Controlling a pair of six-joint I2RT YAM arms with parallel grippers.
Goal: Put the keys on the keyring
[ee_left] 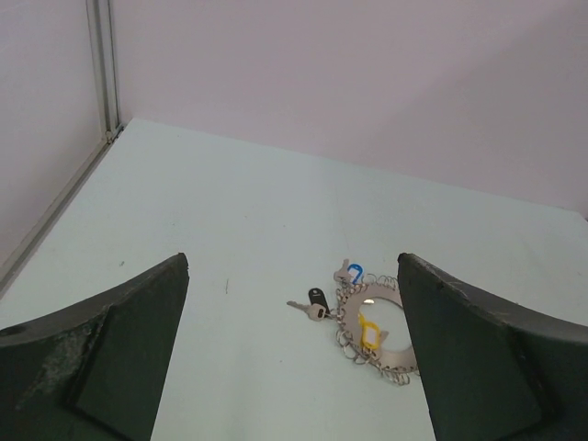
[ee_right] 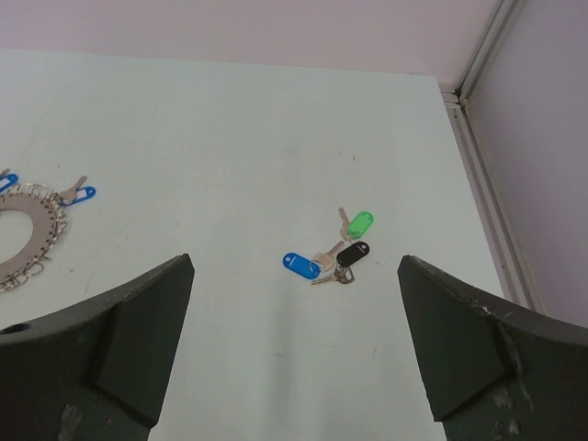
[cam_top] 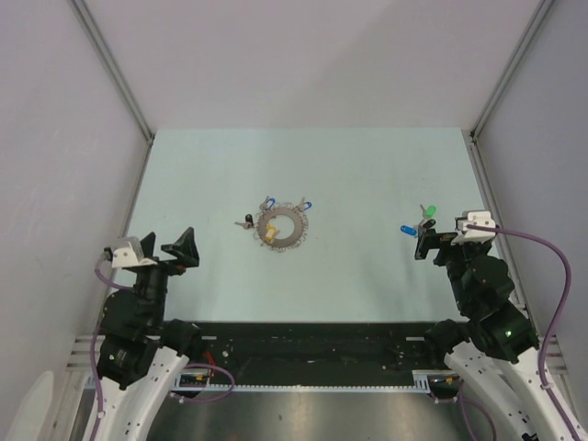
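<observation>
The grey keyring (cam_top: 280, 227) lies flat at the table's middle, fringed with small wire loops. A yellow-tagged key (cam_top: 270, 233) lies on it, and a black-tagged key (cam_top: 244, 221) and two blue-tagged keys (cam_top: 268, 201) sit at its rim. The left wrist view shows the keyring (ee_left: 348, 321), yellow tag (ee_left: 369, 333) and black tag (ee_left: 317, 300). Loose blue (ee_right: 300, 265), green (ee_right: 361, 223) and black (ee_right: 352, 254) tagged keys lie together at the right. My left gripper (cam_top: 181, 248) is open and empty, left of the ring. My right gripper (cam_top: 425, 241) is open and empty, just short of the loose keys.
Grey walls enclose the pale table on three sides. Metal frame rails run along the right edge (cam_top: 491, 197) and the left edge (cam_top: 138, 184). A black base rail (cam_top: 303, 344) spans the near edge between the arms.
</observation>
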